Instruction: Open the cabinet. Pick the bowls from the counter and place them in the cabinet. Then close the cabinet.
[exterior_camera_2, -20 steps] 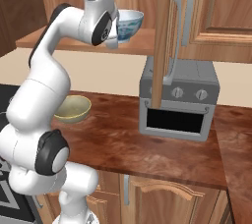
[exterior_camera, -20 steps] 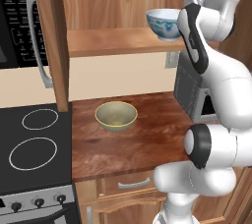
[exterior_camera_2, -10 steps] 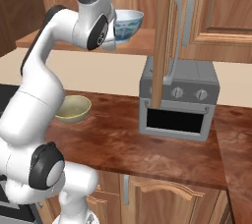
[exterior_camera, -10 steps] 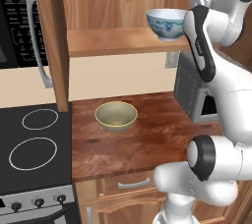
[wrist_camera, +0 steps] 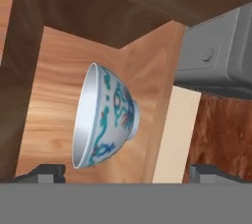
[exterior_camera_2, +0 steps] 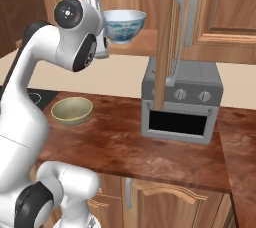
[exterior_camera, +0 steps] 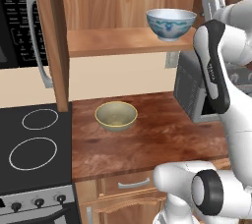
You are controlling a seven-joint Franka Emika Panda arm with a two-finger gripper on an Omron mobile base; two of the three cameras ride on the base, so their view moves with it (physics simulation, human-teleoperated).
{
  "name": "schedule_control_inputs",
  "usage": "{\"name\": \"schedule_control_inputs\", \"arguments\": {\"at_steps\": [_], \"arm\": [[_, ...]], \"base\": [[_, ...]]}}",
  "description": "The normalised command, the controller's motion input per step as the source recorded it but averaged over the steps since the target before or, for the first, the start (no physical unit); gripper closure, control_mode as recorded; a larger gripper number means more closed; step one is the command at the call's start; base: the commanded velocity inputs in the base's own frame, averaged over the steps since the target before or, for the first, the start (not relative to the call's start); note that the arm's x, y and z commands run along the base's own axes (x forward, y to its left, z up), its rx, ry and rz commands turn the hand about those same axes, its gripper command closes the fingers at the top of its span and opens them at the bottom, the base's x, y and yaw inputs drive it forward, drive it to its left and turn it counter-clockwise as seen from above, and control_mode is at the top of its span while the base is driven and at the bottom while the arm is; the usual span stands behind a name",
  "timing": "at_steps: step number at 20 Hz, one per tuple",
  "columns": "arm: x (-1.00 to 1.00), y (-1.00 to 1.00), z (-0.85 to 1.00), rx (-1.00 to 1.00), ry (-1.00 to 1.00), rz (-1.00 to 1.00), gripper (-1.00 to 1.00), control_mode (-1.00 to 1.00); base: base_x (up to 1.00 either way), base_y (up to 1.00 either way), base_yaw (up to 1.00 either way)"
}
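Backed off, open gripper (wrist_camera: 128, 171) clears white bowl (exterior_camera: 170, 23) near shelf edge (exterior_camera: 128, 47).

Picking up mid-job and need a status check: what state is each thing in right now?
cabinet: doors open
white-and-blue bowl: upright on the cabinet shelf, released
olive-yellow bowl: upright on the counter, untouched
gripper: open, empty, apart from the white-and-blue bowl
toaster oven: on the counter, door shut

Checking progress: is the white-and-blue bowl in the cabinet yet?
Yes. The white-and-blue bowl stands upright on the open cabinet's shelf.
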Motion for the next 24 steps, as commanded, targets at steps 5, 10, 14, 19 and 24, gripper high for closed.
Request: {"name": "schedule_control_inputs", "arguments": {"at_steps": [5, 10, 14, 19, 24], "arm": [[-0.51, 0.06, 0.00, 0.02, 0.16, 0.03, -1.00, -1.00], [-0.50, 0.02, 0.02, 0.00, 0.20, 0.08, -1.00, -1.00], [-0.60, 0.10, -0.13, 0.00, 0.03, 0.09, -1.00, -1.00], [-0.52, 0.24, -0.37, 0.00, 0.00, 0.09, -1.00, -1.00], [-0.31, 0.33, -0.48, 0.00, -0.03, 0.11, -1.00, -1.00]], "base": [[0.00, 0.00, 0.00], [0.00, 0.00, 0.00], [0.00, 0.00, 0.00], [0.00, 0.00, 0.00], [0.00, 0.00, 0.00]]}}
